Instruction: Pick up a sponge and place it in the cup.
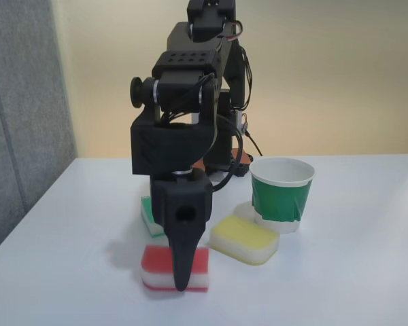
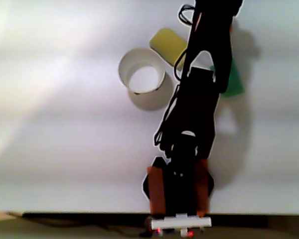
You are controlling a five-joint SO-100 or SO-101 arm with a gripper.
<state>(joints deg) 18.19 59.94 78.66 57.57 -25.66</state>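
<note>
In the fixed view the claw [image 1: 182, 275] points straight down, and its dark finger [image 1: 181, 261] stands in front of the sponge [image 1: 156, 266]. It cannot be told whether the claw is wide, narrow or gripping the sponge. The sponge lies flat on the white surface [image 1: 340, 285], at the front. Just behind it lies a green-topped sponge [image 1: 148, 212], partly hidden by the arm. To the right lies a yellow sponge [image 1: 244, 239], and the cup [image 1: 281, 195] stands upright just behind it, its mouth open upward.
</note>
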